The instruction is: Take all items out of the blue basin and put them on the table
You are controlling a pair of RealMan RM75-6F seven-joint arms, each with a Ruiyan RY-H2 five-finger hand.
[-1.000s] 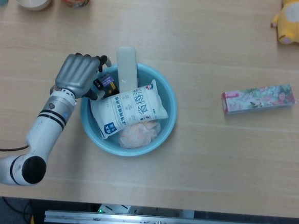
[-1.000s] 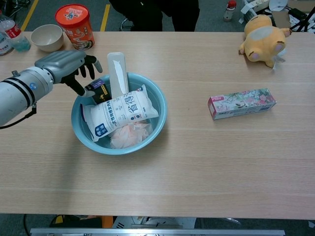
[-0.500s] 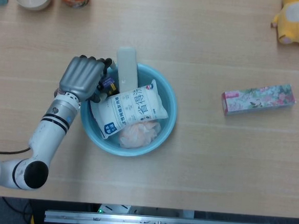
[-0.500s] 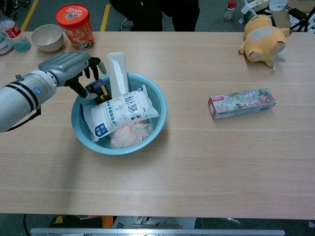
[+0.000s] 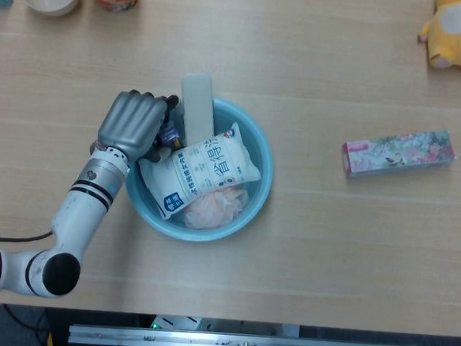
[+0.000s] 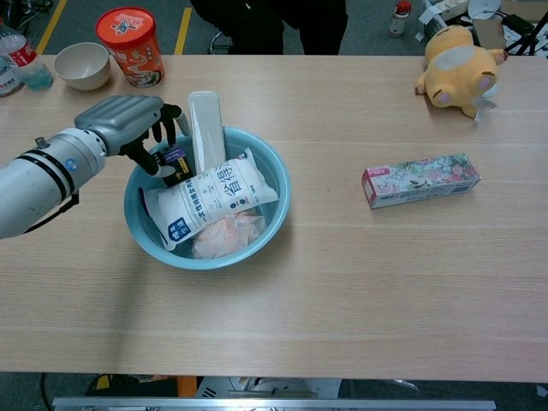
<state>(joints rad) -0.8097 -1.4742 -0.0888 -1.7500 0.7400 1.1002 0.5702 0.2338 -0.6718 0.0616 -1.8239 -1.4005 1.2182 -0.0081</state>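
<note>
Far left edge of the table (image 6: 342, 282): a water bottle (image 6: 21, 60) is seen partly cut off, then a cream bowl (image 6: 81, 65) and an orange-lidded snack tub (image 6: 130, 45) beside it.

The left hand (image 6: 128, 128) is held over the left rim of the blue basin (image 6: 270, 210). Its fingers (image 6: 163, 128) are curled down around a small dark box (image 6: 174, 158) with a purple label, at the basin's upper-left wall. The box appears pinched between thumb and fingers, though the contact is partly hidden by the hand in the head view (image 5: 131, 122).

Inside the basin, a long pale-green case (image 6: 204, 128) is propped against the far rim, its top end sticking out over the table. A white packet with blue Chinese print (image 6: 210, 197) is laid diagonally across the middle. A pink crumpled plastic-wrapped item (image 6: 224, 235) is tucked under the packet's near edge.

Well to the right, a floral-printed box (image 6: 419, 180) is lying on the table. At the far right corner, a yellow plush toy (image 6: 458, 68) is noted.

The right hand is not seen in either view.
</note>
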